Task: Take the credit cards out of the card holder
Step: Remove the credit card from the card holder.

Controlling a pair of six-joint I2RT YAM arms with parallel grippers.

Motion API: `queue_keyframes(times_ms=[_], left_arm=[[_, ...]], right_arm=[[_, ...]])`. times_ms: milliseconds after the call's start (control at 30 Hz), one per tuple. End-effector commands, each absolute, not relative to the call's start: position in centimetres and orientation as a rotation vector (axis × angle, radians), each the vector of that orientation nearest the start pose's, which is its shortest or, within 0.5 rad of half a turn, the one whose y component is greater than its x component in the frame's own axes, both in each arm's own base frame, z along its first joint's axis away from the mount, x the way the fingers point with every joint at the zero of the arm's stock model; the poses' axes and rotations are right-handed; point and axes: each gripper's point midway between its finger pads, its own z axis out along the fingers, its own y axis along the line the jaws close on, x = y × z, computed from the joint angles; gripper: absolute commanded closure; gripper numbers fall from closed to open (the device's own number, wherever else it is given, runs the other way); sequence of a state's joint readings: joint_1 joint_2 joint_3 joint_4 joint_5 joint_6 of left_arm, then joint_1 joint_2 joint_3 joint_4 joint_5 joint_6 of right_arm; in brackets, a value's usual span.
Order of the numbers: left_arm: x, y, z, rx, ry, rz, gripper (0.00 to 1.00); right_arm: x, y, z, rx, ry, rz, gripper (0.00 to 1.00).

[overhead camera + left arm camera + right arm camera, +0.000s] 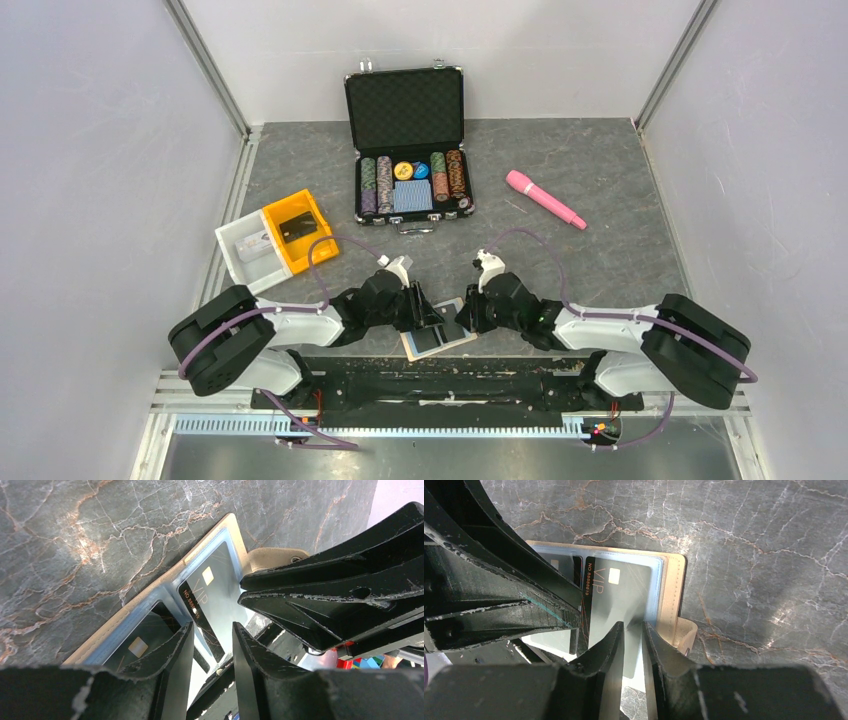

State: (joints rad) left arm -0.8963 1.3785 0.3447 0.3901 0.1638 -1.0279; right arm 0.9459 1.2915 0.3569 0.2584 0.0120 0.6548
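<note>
Down on the dark grey marbled table (620, 250), boxed in by pale walls (90, 150) on three sides, here's the count: one black poker-chip case (405, 110) standing open at the back, one pink pen (545, 198) to its right, one yellow bin (325, 232) and one white bin (232, 255) touching each other at the left. At the near edge, between the two arms, one tan card holder (438, 340) lies spread open, blue-grey panels up, two cards inside: the VIP card (624, 590) in one pocket, a second dark card (145, 635) in the other. Left gripper (212, 625) hangs over the fold, fingers a narrow gap apart; right gripper (630, 624) sits at the VIP card's edge, gap slimmer still, and whether either is pinching anything, I can't tell
</note>
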Motion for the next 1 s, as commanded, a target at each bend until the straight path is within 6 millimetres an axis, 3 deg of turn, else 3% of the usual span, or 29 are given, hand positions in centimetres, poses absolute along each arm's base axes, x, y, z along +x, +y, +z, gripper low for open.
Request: queue_keyframes(times_ms=[0, 533, 633, 833, 967], left_arm=[[15.2, -29.0, 2.7, -0.098, 2.52, -1.111, 0.58], [15.0, -29.9, 3.5, -0.071, 2.485, -1.179, 0.62], [14.9, -29.8, 3.5, -0.086, 2.486, -1.187, 0.69], [14.7, -29.8, 3.5, -0.095, 2.497, -1.191, 0.97], [14.7, -29.7, 3.7, -0.1, 2.493, -1.195, 0.98]], right_arm=[[16.3, 27.9, 2.6, -0.356, 2.352, 0.878, 0.79], [15.2, 27.6, 1.7, -0.335, 2.368, 0.932, 0.83], [15.2, 27.3, 1.4, -0.325, 2.371, 0.914, 0.83], [15.9, 26.4, 0.9, -0.313, 2.384, 0.84, 0.83], [16.0, 25.9, 0.6, -0.321, 2.394, 0.809, 0.83]])
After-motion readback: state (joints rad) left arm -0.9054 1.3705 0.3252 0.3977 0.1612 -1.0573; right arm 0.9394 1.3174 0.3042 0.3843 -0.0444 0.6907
